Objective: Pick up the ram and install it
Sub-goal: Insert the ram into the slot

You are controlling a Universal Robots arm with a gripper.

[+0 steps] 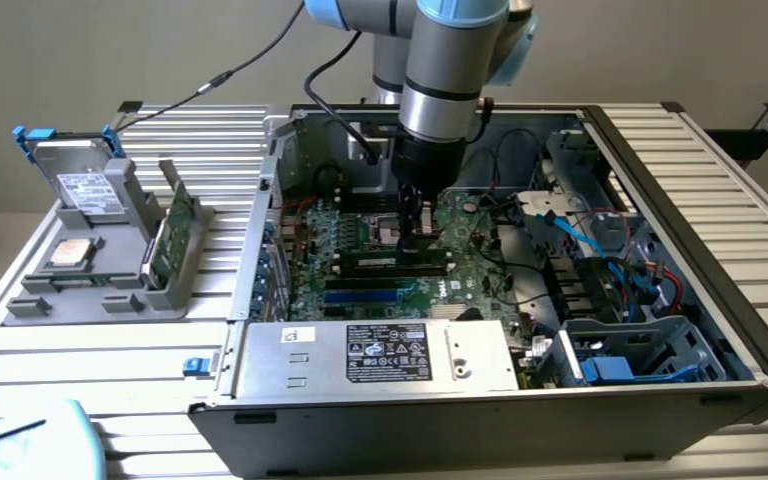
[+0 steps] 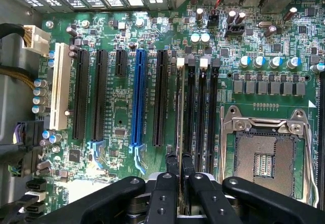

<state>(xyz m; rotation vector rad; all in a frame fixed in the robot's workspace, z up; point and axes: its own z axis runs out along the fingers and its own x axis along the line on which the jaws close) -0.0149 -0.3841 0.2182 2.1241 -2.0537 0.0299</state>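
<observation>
The grey-and-blue Universal Robots arm (image 1: 448,60) reaches down into an open black computer case (image 1: 518,260) that lies on its side on a ribbed aluminium table (image 1: 117,350). Its black end effector (image 1: 418,215) hangs just above the green motherboard (image 1: 398,255), over the bank of long black memory slots (image 1: 391,265).

In the wrist view the end effector (image 2: 179,164) has its two fingers (image 2: 172,164) drawn narrow, almost together, and pinched on the upper edge of the slim dark-green ram stick (image 2: 180,107). The ram runs edge-on away from the camera, so it shows as a thin pale line. It stands upright along the memory slot (image 2: 190,107) nearest the expansion slots; whether it is fully seated there or only resting on the slot is hard to tell from this angle. Beside it lie the other black memory slots (image 2: 209,107) with white latches (image 2: 204,62) at their far ends.

To one side of the ram are a blue expansion slot (image 2: 137,99), several black ones (image 2: 159,97) and a white one (image 2: 60,87). On the other side is the open silver processor socket (image 2: 264,153).

In the exterior view, a silver power supply box (image 1: 377,355) with a black label sits at the case's near edge. On the exterior view's left, a grey parts stand (image 1: 97,260) on the table carries a wider green card (image 1: 171,235) standing upright.
</observation>
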